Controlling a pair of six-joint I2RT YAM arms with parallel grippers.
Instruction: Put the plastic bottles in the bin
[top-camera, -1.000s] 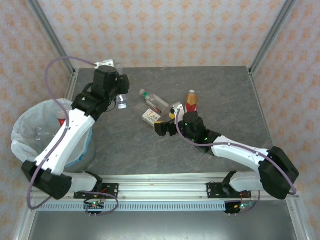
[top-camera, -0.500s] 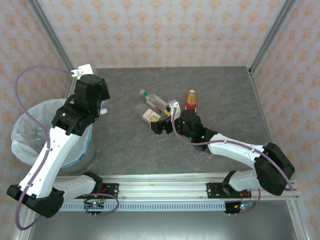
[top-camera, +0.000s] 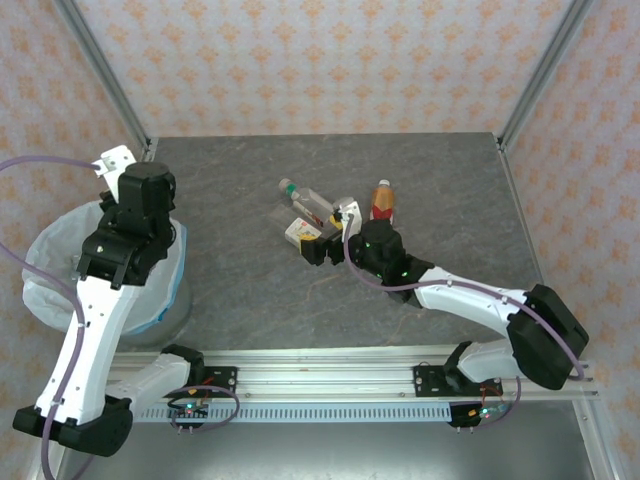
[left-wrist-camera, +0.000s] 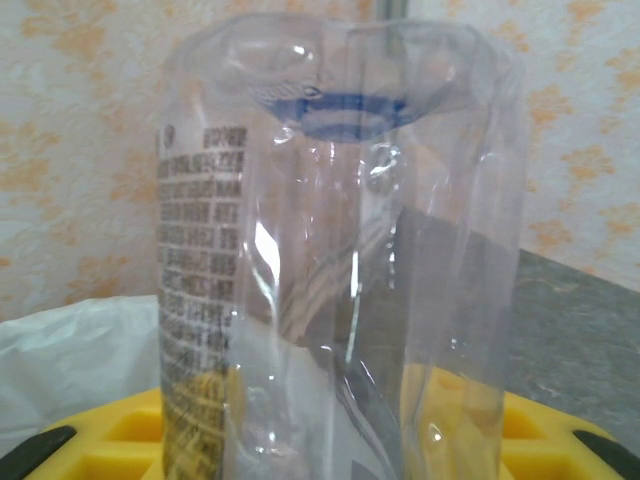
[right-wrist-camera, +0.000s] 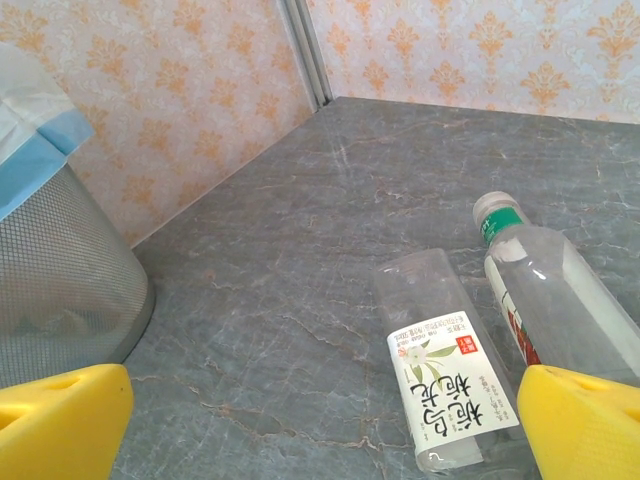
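Left gripper (left-wrist-camera: 320, 440): jaws clenched on a clear plastic bottle (left-wrist-camera: 340, 250), held over the far rim of the bag-lined grey bin (top-camera: 45, 275) at the left edge of the grey surface (top-camera: 450, 180). Right gripper (right-wrist-camera: 320, 430): jaws released and spread wide, well above the surface, facing a white-labelled clear bottle (right-wrist-camera: 445, 390) lying on its side. A green-capped bottle (right-wrist-camera: 540, 300) lies just beside it. An orange bottle (top-camera: 383, 203) lies nearby, to the right.
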